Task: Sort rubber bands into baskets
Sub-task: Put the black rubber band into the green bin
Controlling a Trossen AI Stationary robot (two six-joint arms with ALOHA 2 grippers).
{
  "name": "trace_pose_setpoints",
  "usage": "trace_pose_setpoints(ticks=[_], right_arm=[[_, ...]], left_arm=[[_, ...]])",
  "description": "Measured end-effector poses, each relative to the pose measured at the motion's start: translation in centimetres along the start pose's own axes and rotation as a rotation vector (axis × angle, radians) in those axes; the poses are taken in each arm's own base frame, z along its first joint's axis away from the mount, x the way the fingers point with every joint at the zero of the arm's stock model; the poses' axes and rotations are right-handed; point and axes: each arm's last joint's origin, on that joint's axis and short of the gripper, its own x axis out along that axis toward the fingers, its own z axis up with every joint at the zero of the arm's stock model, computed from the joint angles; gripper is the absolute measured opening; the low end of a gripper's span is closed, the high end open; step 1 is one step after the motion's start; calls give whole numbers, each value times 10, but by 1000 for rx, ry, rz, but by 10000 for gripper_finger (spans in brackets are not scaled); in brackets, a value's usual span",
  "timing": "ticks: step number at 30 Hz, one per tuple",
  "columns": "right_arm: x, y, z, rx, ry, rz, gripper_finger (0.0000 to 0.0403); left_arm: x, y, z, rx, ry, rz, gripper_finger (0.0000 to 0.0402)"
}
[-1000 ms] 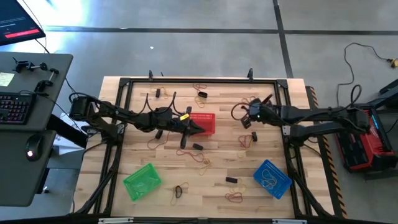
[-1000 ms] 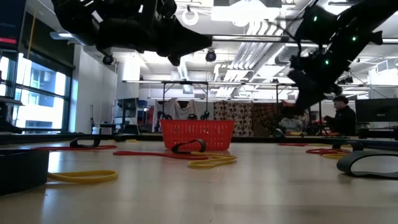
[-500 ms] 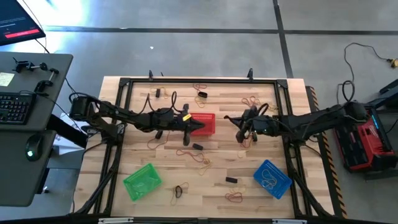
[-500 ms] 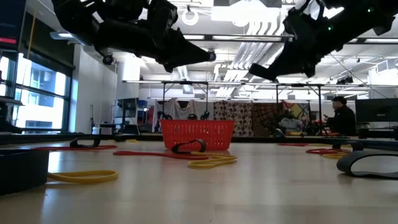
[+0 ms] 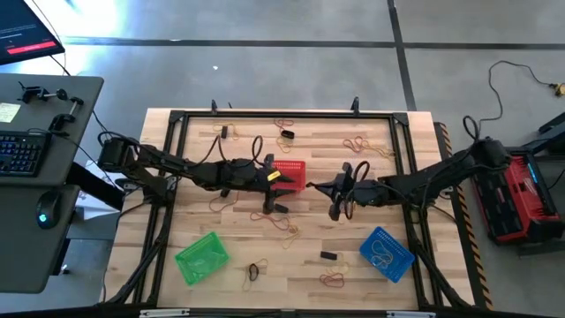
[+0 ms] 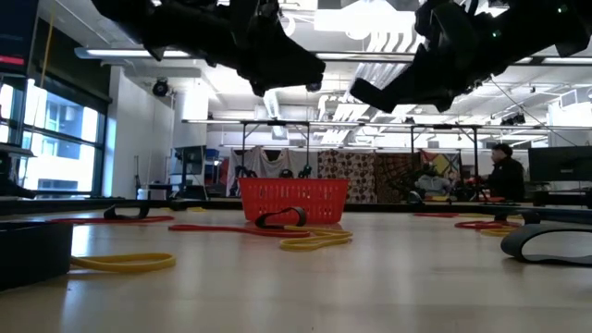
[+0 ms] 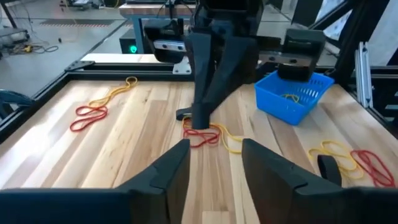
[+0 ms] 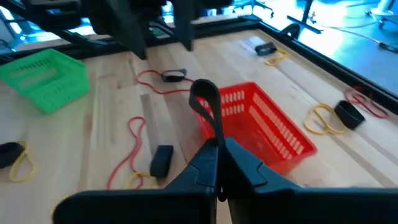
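The red basket stands at the table's middle, the green basket at the near left and the blue basket at the near right. My left gripper hovers open over the red basket's left part with nothing between its fingers. My right gripper, just right of the red basket, is shut on a black rubber band. Loose rubber bands lie flat across the wood. My right gripper pinches one end of the black band's loop between its two shut fingertips. The fingers come from the table's right, slanting a little downward. The rest of the loop sticks out past the fingertips, clear of the table.
Red and yellow bands lie at the table's middle. A black band and red ones lie left of the red basket. Others are scattered near the far edge and the near edge. A black metal frame borders the table. A person sits in the room beyond.
My right gripper has swung from the table's right part toward the middle, closing on the red basket. It has tipped up from steeply downward to nearly level, carrying the black band. My left gripper has edged slightly farther over the red basket.
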Motion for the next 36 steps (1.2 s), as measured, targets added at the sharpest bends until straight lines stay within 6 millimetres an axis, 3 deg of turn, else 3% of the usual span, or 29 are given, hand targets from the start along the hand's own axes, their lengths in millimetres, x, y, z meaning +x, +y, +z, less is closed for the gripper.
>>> trace_pose_setpoints(ticks=[5, 12, 22, 30, 36], right_arm=[[-2, 4, 3, -14, -31, 26, 0], [-2, 6, 6, -25, -51, 87, 0], [-2, 7, 6, -31, -52, 97, 0], [-2, 6, 5, -43, -44, 95, 0], [-2, 6, 5, -45, -41, 97, 0]], left_arm=[[0, -4, 4, 3, -13, 9, 166], [3, -4, 16, 19, -6, 14, 170], [36, -10, 6, 19, 62, -40, 170], [37, -10, 13, 7, 30, -38, 167], [37, -3, 14, -18, 28, -29, 142]])
